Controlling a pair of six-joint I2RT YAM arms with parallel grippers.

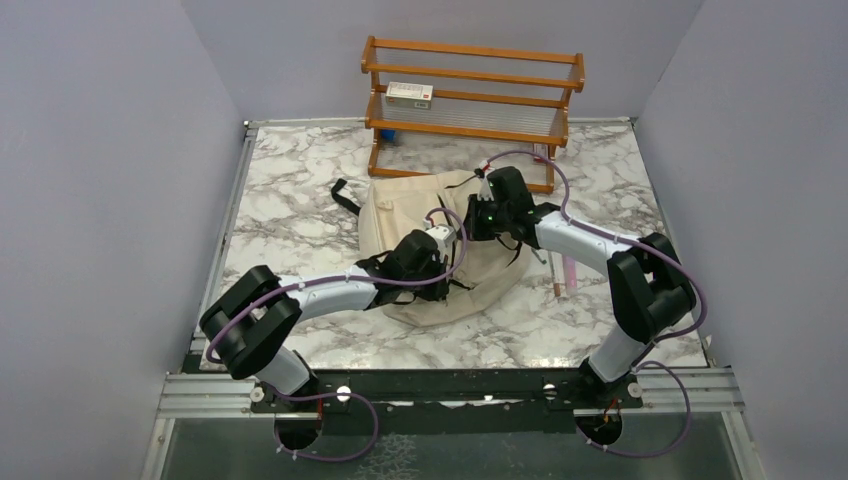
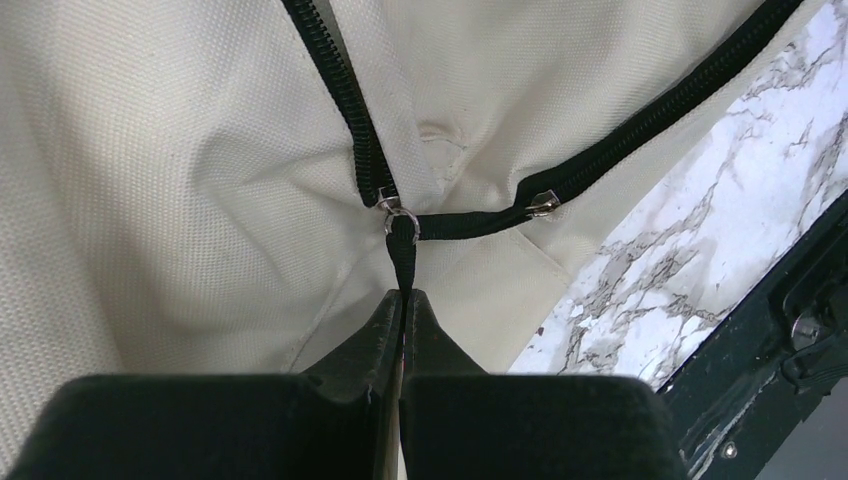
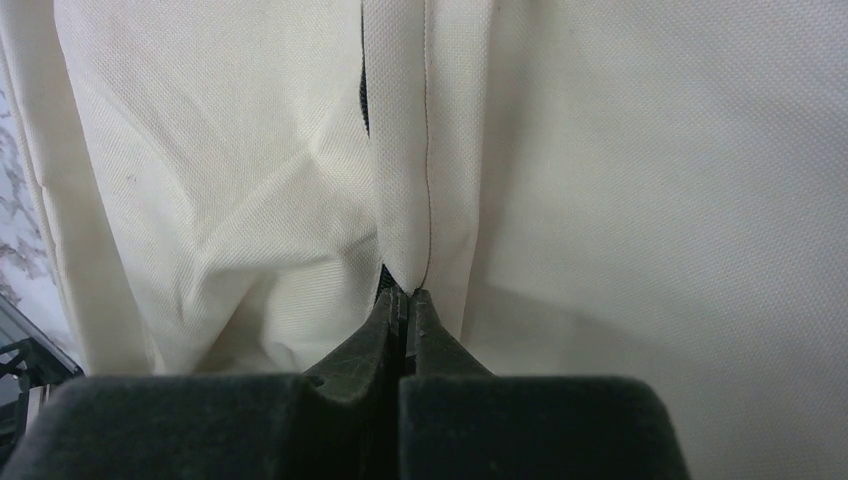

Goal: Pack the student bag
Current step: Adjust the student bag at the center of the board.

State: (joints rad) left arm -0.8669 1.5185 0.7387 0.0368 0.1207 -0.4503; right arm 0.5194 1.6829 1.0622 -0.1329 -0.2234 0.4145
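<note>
The student bag (image 1: 400, 215) lies slumped in the middle of the marble table, cream canvas with black straps. My left gripper (image 1: 455, 240) is over its middle. In the left wrist view that gripper (image 2: 405, 293) is shut on a black zipper pull strap (image 2: 403, 245), which hangs from a metal slider where the black zipper (image 2: 340, 90) bends. A second slider (image 2: 543, 203) sits further along. My right gripper (image 1: 483, 222) is close beside it. The right gripper (image 3: 405, 292) is shut on a stitched fold of the bag's canvas (image 3: 410, 150).
A wooden shelf rack (image 1: 470, 100) stands at the back with a small white box (image 1: 409, 94) on its upper level. Pens (image 1: 560, 270) lie on the marble to the right of the bag. Grey walls enclose the table.
</note>
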